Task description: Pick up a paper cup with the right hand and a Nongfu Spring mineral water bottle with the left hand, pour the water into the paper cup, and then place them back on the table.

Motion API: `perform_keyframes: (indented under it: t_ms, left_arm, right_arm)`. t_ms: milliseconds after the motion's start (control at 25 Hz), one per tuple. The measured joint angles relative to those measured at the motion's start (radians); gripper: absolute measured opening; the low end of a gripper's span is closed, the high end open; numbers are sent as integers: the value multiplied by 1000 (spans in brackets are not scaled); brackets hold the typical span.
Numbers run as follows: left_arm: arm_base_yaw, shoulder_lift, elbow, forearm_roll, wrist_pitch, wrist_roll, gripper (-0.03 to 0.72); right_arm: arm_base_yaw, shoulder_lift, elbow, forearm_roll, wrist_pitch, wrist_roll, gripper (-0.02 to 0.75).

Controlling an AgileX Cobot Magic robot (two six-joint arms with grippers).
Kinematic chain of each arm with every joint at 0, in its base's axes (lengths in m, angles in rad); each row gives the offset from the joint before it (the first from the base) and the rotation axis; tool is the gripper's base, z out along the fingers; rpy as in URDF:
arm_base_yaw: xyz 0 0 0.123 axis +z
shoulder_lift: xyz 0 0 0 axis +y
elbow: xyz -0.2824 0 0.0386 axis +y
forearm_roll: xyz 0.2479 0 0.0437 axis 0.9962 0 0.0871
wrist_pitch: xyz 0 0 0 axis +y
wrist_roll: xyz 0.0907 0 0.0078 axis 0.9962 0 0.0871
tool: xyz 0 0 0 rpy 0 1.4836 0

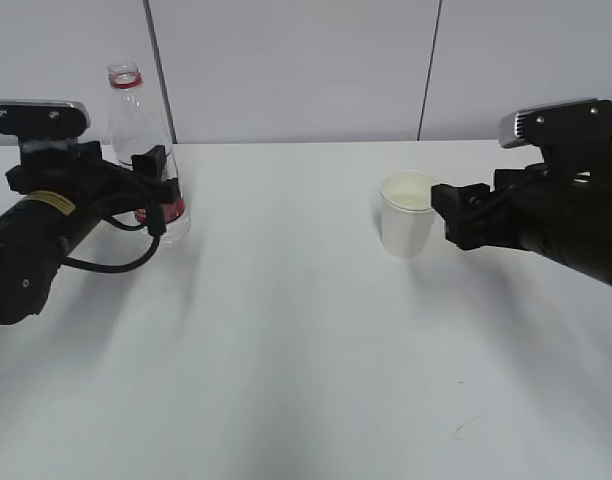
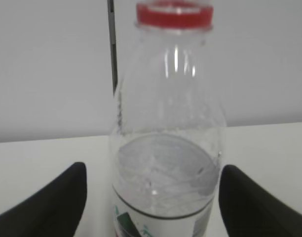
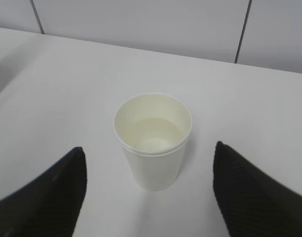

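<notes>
Both arms reach in low and level. The left hand (image 1: pixel 158 192) is spread wide around the bottle (image 2: pixel 166 148), not touching. The right hand (image 3: pixel 148 197) gapes too, paper cup (image 3: pixel 152 140) standing just ahead between its fingers.

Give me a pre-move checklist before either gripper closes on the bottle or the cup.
1. Bottle between the left gripper fingers: ok, gap on both sides.
2. Bottle upright on the table: ok.
3. Bottle capless: cannot tell; the red ring shows, the mouth does not.
4. Cup upright, centred ahead of the right gripper: ok.
5. Right gripper open wider than the cup: cannot tell.
6. Cup deep enough between the fingers: cannot tell.
</notes>
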Motion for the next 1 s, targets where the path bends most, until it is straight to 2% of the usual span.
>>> perform_keyframes:
  t_ms: [320, 560, 800, 1000]
  left_arm:
    - [0, -145, 10, -3, 186, 7, 510]
    - [3, -279, 10, -4, 459, 26, 510]
    - [25, -398, 11, -4, 779, 33, 510]
    - [51, -459, 8, -4, 1115, 33, 510]
  right_arm:
    - [0, -99, 4, -13, 95, 0, 594]
    - [0, -153, 5, -62, 202, 0, 593]
    - [0, -177, -58, -66, 464, 4, 593]
    - [0, -177, -145, -5, 787, 4, 591]
